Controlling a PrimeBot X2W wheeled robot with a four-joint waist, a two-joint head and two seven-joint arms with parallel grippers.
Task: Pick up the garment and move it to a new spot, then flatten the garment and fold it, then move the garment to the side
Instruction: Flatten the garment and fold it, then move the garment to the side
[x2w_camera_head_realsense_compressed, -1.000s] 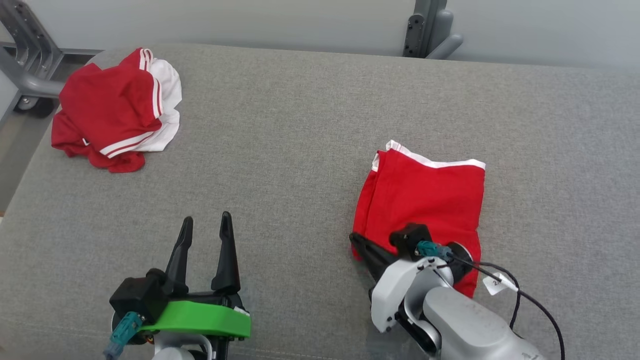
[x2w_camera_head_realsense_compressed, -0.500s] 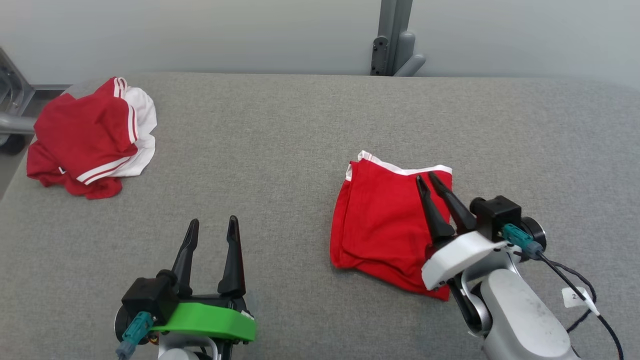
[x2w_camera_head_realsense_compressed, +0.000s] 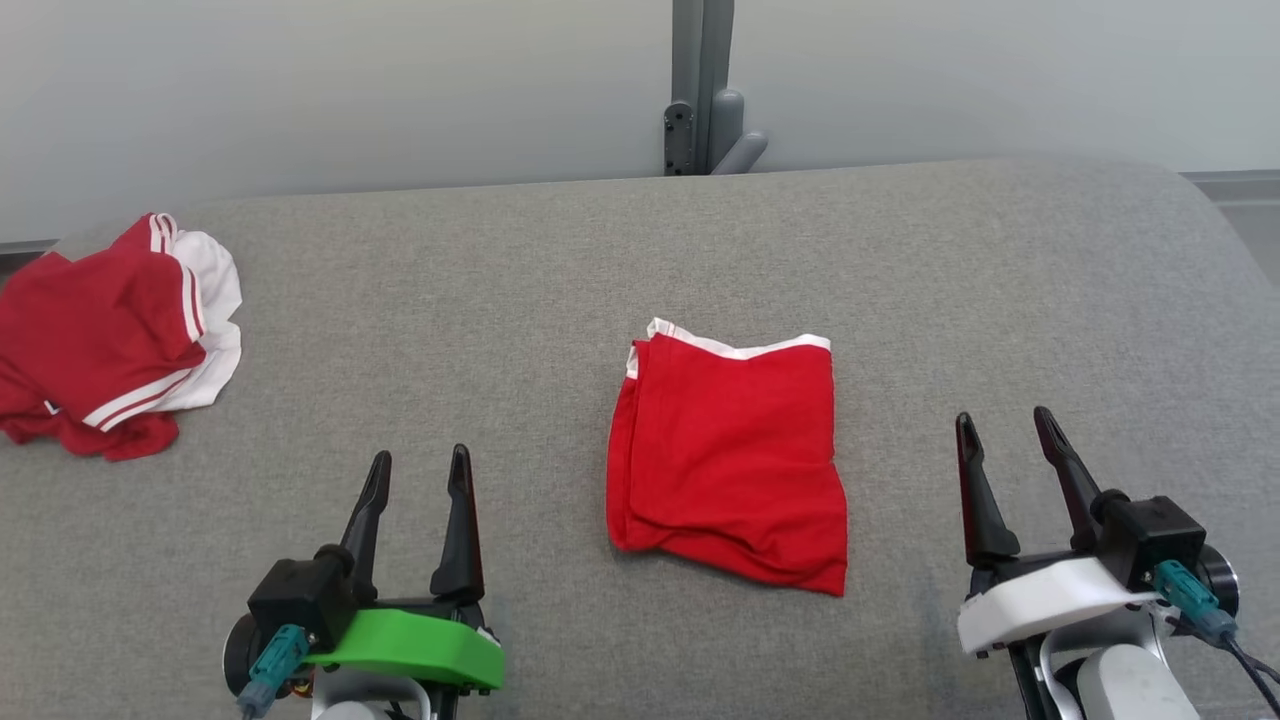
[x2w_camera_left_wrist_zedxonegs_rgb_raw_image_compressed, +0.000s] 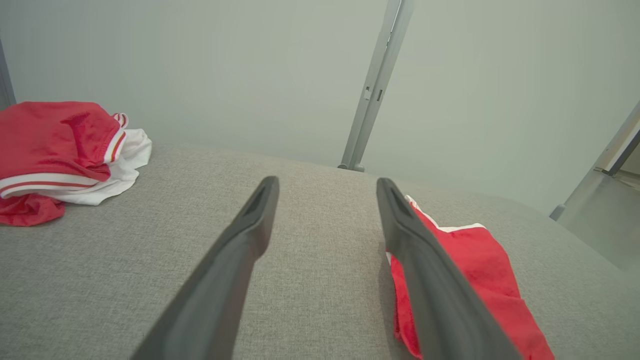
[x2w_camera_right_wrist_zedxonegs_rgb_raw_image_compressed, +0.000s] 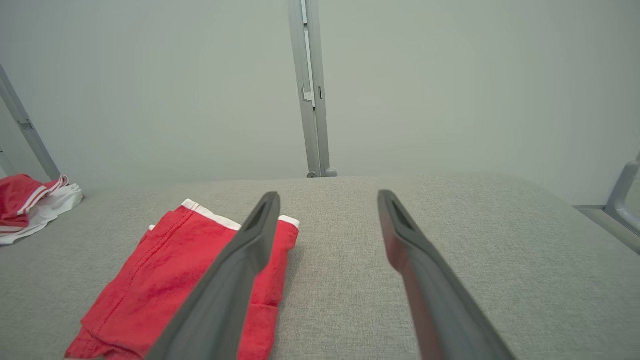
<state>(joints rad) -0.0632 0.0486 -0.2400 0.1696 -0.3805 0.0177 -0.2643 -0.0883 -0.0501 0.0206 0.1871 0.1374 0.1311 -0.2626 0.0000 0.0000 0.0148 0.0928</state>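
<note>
Item: red garment (x2w_camera_head_realsense_compressed: 730, 460), folded, mid bench (x2w_camera_head_realsense_compressed: 520, 290), betw. left pincer (x2w_camera_head_realsense_compressed: 420, 455) & right pincer (x2w_camera_head_realsense_compressed: 1002, 415), both apart, empty. Soft, light, layers prob. slide; you take the stacked near edge.

texts, numbers, signs: none readable from where I stand | garment (x2w_camera_head_realsense_compressed: 728, 455): plain red, white edge, no print legible | left end effector (x2w_camera_head_realsense_compressed: 420, 453), green mount: no marking legible | right end effector (x2w_camera_head_realsense_compressed: 1002, 414), white mount: no marking legible | clothes pile (x2w_camera_head_realsense_compressed: 100, 340): red and white stripes, no lettering
</note>
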